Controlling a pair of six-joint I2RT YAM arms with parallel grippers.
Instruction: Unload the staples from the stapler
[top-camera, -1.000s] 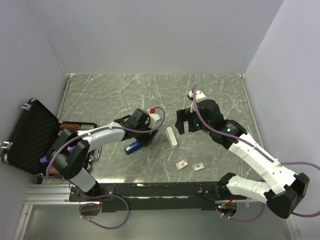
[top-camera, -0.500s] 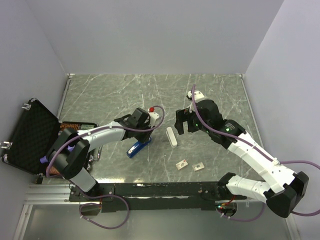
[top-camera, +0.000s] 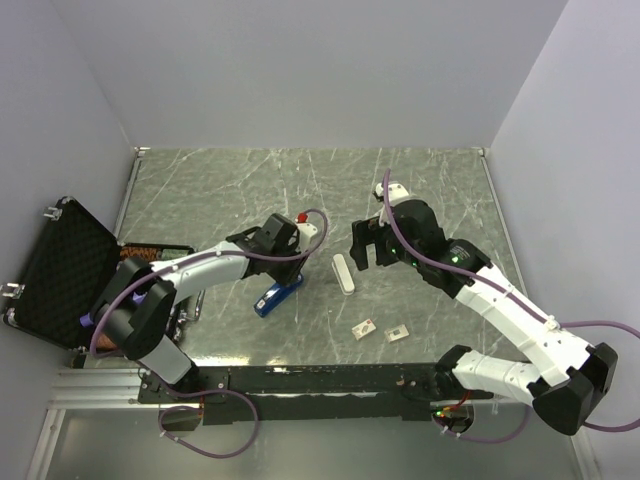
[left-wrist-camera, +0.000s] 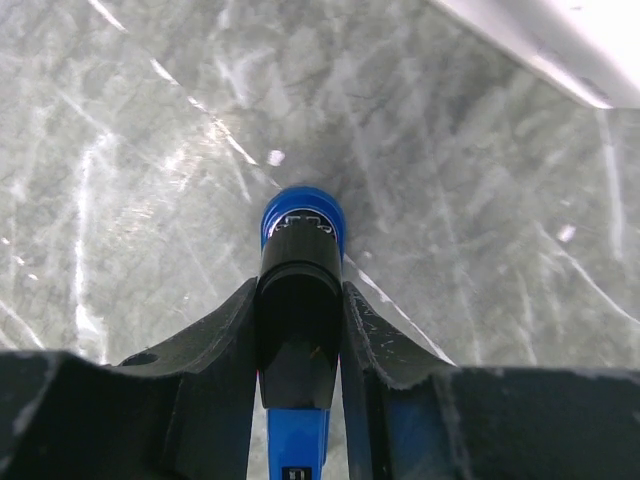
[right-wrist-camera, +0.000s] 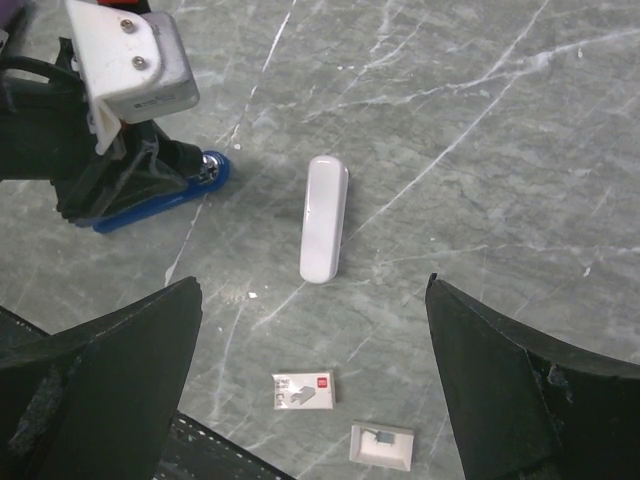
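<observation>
The left gripper is now pinching the stapler rather than straddling it, readying it for unloading, while the right gripper is hanging spread.

blue stapler, white bar, perhaps tan cards.

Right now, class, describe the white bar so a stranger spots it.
On the grey marbled table, look near its middle. The white rounded oblong bar lies right of the blue stapler, longer and plainer than the two small square cards.
</observation>
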